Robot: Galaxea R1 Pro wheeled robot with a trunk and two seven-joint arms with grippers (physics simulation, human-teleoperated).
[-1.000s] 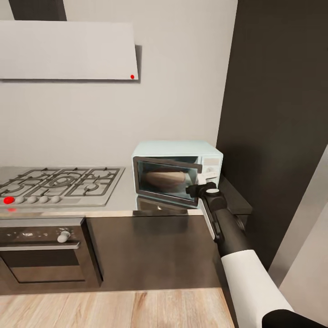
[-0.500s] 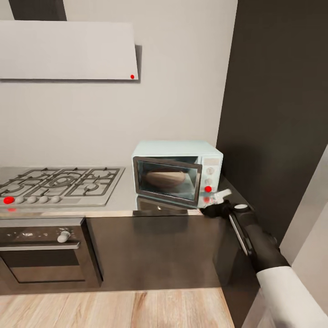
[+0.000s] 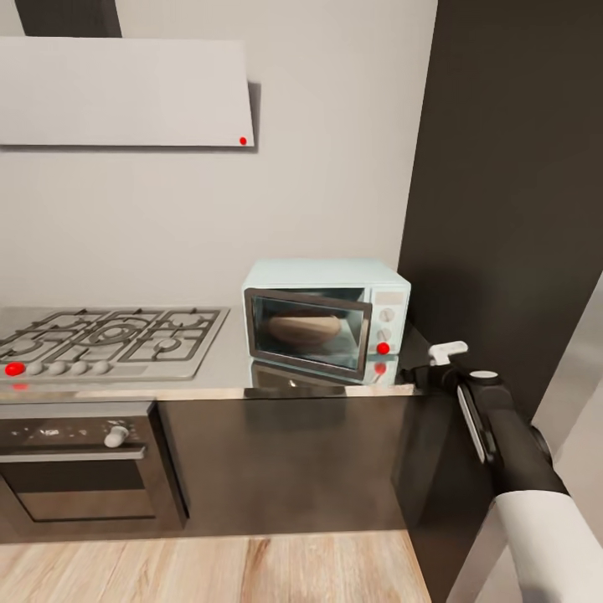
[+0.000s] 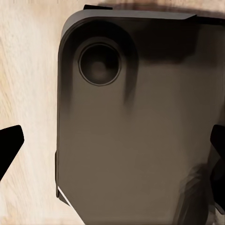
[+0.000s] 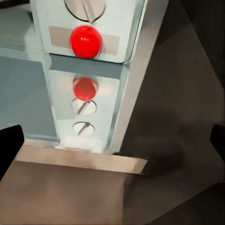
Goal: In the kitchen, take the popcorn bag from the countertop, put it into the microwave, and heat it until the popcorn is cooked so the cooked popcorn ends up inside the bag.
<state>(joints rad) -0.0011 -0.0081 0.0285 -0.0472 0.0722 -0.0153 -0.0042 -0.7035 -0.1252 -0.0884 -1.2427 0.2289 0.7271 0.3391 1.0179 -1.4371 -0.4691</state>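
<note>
The pale mint microwave [image 3: 322,311] stands on the grey countertop [image 3: 226,370] near its right end. Its dark glass door looks slightly ajar. Through the window I see the tan popcorn bag [image 3: 303,328] lying inside. My right gripper [image 3: 431,362] hovers open just right of the microwave's front corner, level with the red round button [image 3: 383,348]. The right wrist view looks at that red button [image 5: 86,41] and its reflection in the steel below, with the fingers spread wide at both edges. My left gripper [image 4: 112,150] is open over the robot's own dark base.
A gas hob [image 3: 109,335] with red and grey knobs lies left of the microwave, with a built-in black oven [image 3: 79,461] under it. A grey hood [image 3: 126,92] hangs above. A tall dark cabinet [image 3: 502,209] closes the right side. Wooden floor [image 3: 209,569] runs in front.
My right gripper has drawn back from the microwave door's right edge, moving right and slightly toward me, which uncovers the red button. The camera has not moved.
</note>
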